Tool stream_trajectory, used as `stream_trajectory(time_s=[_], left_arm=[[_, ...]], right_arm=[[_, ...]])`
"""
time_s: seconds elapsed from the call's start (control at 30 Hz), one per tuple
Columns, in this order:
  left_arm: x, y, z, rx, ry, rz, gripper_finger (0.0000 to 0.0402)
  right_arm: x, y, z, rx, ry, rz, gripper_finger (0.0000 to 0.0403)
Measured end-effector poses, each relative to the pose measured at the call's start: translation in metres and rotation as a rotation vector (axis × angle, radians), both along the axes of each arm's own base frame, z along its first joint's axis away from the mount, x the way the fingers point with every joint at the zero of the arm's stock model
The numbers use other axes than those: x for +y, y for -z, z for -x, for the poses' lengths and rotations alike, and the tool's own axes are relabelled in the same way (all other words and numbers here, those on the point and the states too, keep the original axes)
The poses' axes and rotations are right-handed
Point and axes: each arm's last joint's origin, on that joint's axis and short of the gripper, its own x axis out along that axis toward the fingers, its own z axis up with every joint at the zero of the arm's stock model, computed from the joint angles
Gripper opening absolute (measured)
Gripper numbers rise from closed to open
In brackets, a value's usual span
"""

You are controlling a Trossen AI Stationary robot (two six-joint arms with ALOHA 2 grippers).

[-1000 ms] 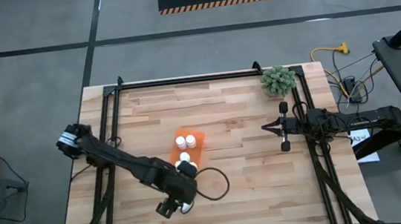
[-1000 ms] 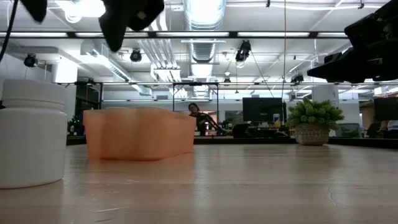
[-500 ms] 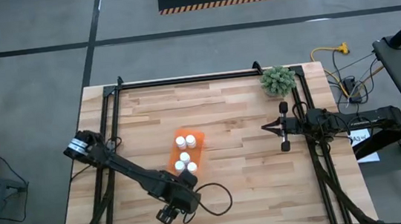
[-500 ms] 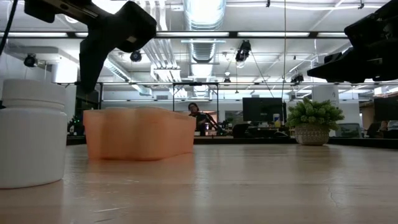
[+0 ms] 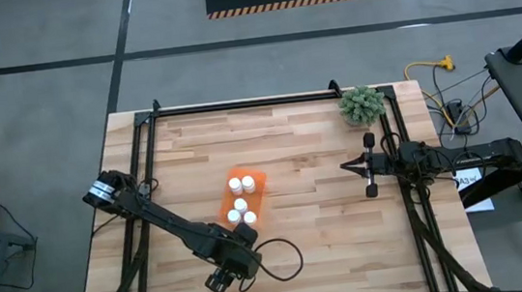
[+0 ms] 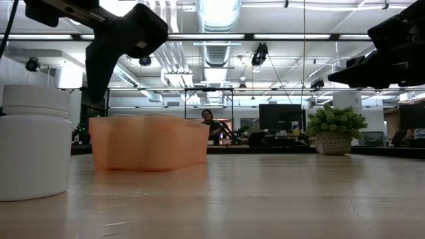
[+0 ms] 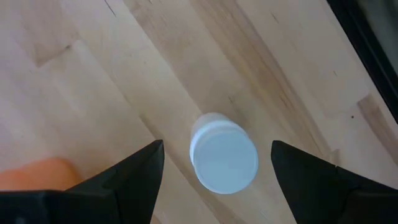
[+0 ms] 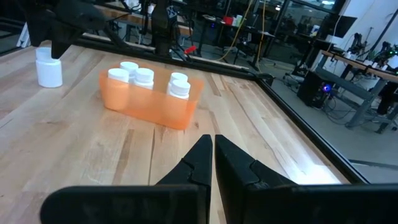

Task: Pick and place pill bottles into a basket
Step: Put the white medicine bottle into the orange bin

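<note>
The orange basket [image 5: 255, 176] sits mid-table with several white-capped pill bottles [image 8: 144, 76] standing in it; it also shows in the low view [image 6: 149, 143]. One more pill bottle [image 7: 224, 152] stands upright on the table near the front edge, close to the basket's near end [image 7: 43, 177]. My left gripper [image 7: 217, 146] is open above it, one finger on either side, not touching. In the high view the left gripper [image 5: 226, 274] hides this bottle. My right gripper [image 5: 355, 166] is shut and empty at the right, off the table top.
A green fuzzy plant [image 5: 362, 104] stands at the far right corner. Black rails [image 5: 237, 104] run along the far and side edges. A black cable [image 5: 282, 256] loops beside my left gripper. Bare wood lies between the basket and my right gripper.
My left gripper has come down toward the loose bottle near the table's front edge, and its arm has swung off the basket's near end, uncovering bottles there. The right arm has kept still.
</note>
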Motion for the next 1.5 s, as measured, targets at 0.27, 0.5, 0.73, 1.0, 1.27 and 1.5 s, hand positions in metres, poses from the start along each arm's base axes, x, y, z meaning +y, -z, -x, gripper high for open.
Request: stream_trajectory(time_s=[0.27,0.5,0.73,1.0,1.27,1.5], left_arm=[[0.0001,0.002,0.0007,0.003,0.0,-0.001,0.0276],[0.0002,0.0046,0.001,0.007,-0.023,0.006,0.0251],[-0.0013,0.0045,0.002,0.02,-0.012,0.027,0.0153],[-0.0021,0.0044,0.0035,0.035,-0.003,0.04,0.0061],[-0.0022,0.0047,0.0029,0.031,-0.004,0.041,0.0003],[-0.0024,0.0046,0.0029,0.031,-0.004,0.041,0.001]], right_arm=[[0.0,0.0,0.0,0.0,0.0,0.0,0.0009],[0.0,0.0,0.0,0.0,0.0,0.0,0.0009],[0.0,0.0,0.0,0.0,0.0,0.0,0.0009],[0.0,0.0,0.0,0.0,0.0,0.0,0.0009],[0.0,0.0,0.0,0.0,0.0,0.0,0.0009],[0.0,0.0,0.0,0.0,0.0,0.0,0.0009]])
